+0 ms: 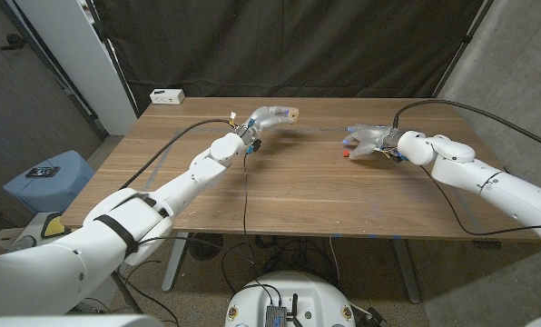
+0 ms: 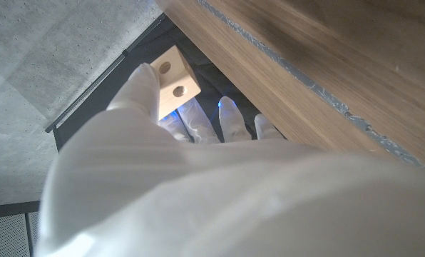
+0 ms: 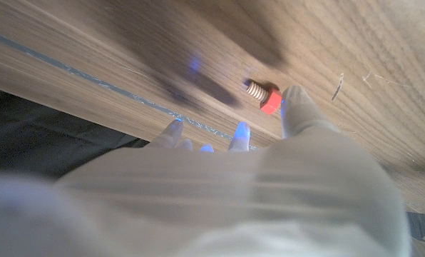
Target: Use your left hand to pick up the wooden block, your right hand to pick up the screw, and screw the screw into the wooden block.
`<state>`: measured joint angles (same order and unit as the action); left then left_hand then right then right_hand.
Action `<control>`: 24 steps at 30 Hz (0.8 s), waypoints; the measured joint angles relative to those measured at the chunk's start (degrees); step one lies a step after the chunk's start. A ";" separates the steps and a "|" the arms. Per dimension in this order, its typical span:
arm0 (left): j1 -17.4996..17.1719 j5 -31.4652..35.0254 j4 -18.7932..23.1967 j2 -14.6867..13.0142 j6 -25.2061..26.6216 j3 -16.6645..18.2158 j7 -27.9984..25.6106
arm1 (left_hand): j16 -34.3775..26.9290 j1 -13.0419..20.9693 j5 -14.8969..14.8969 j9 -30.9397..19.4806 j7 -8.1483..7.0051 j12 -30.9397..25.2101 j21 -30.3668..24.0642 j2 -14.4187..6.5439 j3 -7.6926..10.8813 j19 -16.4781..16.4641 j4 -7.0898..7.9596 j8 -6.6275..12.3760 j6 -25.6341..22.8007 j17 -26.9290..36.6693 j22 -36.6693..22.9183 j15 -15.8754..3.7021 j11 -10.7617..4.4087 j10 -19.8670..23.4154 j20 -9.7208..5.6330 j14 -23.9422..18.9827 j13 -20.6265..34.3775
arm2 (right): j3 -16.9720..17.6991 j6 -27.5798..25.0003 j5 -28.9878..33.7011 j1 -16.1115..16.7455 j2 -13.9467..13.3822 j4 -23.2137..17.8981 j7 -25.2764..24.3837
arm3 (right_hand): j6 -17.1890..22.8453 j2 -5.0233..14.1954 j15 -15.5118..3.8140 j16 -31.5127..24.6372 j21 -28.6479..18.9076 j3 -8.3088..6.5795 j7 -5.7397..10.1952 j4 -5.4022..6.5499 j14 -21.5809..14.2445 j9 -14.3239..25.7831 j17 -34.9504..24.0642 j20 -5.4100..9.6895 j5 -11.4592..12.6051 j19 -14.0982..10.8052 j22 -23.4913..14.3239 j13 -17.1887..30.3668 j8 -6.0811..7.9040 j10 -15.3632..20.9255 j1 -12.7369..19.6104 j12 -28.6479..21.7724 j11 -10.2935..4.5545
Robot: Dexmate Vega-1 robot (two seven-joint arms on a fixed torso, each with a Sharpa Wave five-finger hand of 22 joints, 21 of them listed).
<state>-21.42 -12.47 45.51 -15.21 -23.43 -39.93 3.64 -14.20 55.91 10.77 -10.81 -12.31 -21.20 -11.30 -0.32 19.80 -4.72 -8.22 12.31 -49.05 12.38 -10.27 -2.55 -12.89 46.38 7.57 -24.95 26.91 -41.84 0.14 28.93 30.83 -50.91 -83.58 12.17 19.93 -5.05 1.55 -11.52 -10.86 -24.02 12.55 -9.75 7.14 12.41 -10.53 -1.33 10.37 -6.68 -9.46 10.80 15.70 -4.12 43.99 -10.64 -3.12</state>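
- Right hand [image 1: 368,141] hovers over the table [image 1: 280,195], fingers spread and empty, one fingertip [image 3: 292,100] just beside the red-headed screw [image 3: 264,96]; small, rigid, likely to roll, so best pinched by its head.
- Left hand [image 1: 269,118], farther back, grips the wooden block [image 2: 175,82] aloft: light, stiff, holes facing outward.

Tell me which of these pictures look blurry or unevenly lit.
Head view: sharp, evenly lit, dark curtain behind the table. Left wrist view: wooden block crisp, left hand soft and bright up close. Right wrist view: no motion smear; screw readable, right hand blurred, dark shadows on the wood.
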 measured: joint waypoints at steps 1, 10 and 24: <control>0.00 0.00 0.00 0.00 0.00 0.00 0.00 | 0.00 0.00 0.05 0.00 0.00 0.00 0.00 0.00 0.00 0.00 0.00 -0.01 0.00 0.00 0.00 0.00 0.00 0.00 0.00 0.00 0.02 | -0.15 0.12 0.00 -0.09 0.19 0.55 -0.12 | 0.16 -0.12 -0.21 0.00 0.00 -0.17 -0.14 -0.17 -0.20 0.00 0.00 0.00 0.00 0.00 0.00 0.00 0.00 0.18 0.12 0.00 -0.18; -0.19 -0.29 0.16 0.01 0.46 -0.02 0.09 | 0.00 0.01 0.05 0.02 0.00 0.01 0.00 0.01 -0.06 0.00 -0.06 -0.13 0.01 0.00 0.01 0.00 0.00 0.00 0.00 0.00 0.05 | -0.38 0.80 -0.03 -0.11 0.51 1.50 -1.12 | 1.50 -0.23 -0.12 0.00 0.00 -0.46 -0.07 -0.02 -0.49 0.24 0.00 -0.07 0.00 -0.39 0.00 0.00 0.95 0.25 0.84 -0.39 -0.26; -0.76 -0.41 1.08 -0.03 1.04 -0.02 -0.04 | 0.00 0.17 0.04 0.01 -0.01 0.08 0.00 -0.13 -0.14 0.00 -0.14 0.02 0.03 0.29 0.01 0.00 0.18 0.07 0.00 0.00 0.07 | -0.61 2.46 -0.23 -0.09 0.97 2.96 -3.08 | 3.62 0.01 -0.76 0.00 0.00 -0.46 0.04 -0.02 -1.12 0.53 -0.27 -0.30 0.00 -0.92 0.00 -0.01 1.96 0.25 1.81 -0.39 -0.26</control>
<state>-22.18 -12.87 46.59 -15.24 -22.39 -39.95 3.60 -14.20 56.08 10.81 -10.80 -12.32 -21.12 -11.30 -0.46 19.67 -4.72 -8.35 12.33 -49.01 12.67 -10.26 -2.55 -12.70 46.45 7.57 -24.96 26.97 -42.45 2.60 28.70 30.74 -49.94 -80.61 9.08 23.55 -5.03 0.79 -11.52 -10.86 -24.48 12.59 -9.77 6.02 12.94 -10.80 -1.64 10.37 -7.60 -9.46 10.79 17.66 -3.88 45.80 -11.03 -3.38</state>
